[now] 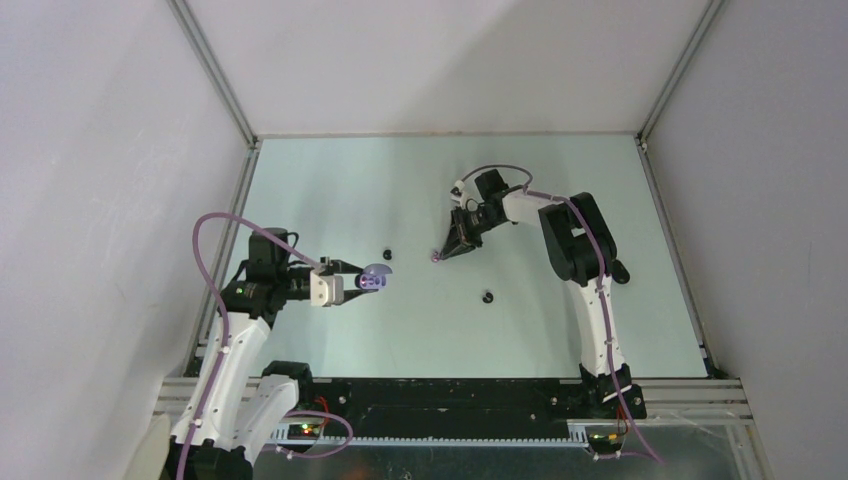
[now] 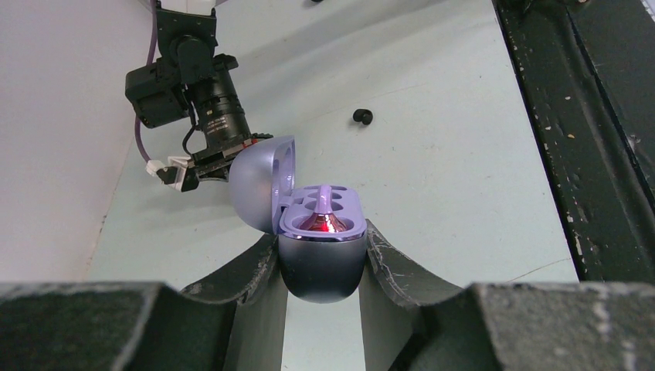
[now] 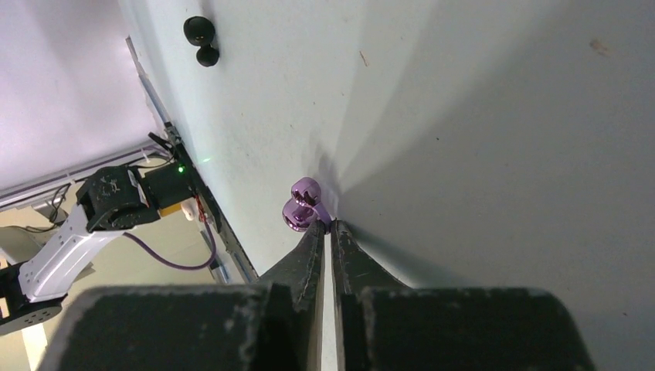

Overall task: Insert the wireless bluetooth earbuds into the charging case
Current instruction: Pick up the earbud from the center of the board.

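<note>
Purple and glossy, the charging case (image 2: 320, 267) is clamped between the fingers of the left hand (image 2: 322, 246) over the left side of the pale surface (image 1: 560, 200). Its lid (image 2: 261, 185) is swung open. One reddish-purple earbud (image 2: 323, 224) sits in the case's near socket.

Toward the middle of the surface, the right hand (image 3: 330, 229) points down at it. Its fingers are drawn almost together, with only a thin slit between them, and they nip the near end of a purple earbud (image 3: 303, 202) at their very tips. That earbud lies against the surface.

A black earbud (image 1: 388, 253) lies between the two hands. The other black earbud (image 1: 487, 296) lies nearer the arm bases, apart from both hands.
</note>
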{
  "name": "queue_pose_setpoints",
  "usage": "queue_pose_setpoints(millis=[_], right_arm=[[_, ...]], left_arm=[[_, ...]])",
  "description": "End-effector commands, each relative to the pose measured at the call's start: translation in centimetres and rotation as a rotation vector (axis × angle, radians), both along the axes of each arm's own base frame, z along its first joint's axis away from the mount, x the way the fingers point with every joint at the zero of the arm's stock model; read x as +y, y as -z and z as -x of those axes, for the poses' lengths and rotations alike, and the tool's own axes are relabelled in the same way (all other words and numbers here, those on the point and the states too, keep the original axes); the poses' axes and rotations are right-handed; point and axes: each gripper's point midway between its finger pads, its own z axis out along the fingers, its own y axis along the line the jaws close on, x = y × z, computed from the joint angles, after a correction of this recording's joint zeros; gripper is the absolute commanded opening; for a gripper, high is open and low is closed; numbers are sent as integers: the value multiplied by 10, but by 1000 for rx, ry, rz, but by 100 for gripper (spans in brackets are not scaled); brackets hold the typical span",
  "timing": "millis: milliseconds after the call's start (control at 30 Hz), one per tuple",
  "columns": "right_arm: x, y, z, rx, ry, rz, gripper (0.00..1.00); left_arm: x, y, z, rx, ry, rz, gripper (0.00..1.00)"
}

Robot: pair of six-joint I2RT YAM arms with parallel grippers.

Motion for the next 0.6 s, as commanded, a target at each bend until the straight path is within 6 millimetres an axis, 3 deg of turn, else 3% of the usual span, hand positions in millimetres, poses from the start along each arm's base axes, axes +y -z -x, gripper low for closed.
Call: queue_pose_setpoints(millis=[0, 400, 567], right_arm=[[4, -3, -3, 2, 2, -38, 5], [-1, -54, -16, -119, -1, -103, 0], [-13, -77, -23, -252, -22, -22, 0]], left_arm=[[-1, -16, 0, -57, 20, 27, 0], [0, -15, 0, -63, 19, 26, 0], [0, -12, -3, -62, 17, 27, 0]])
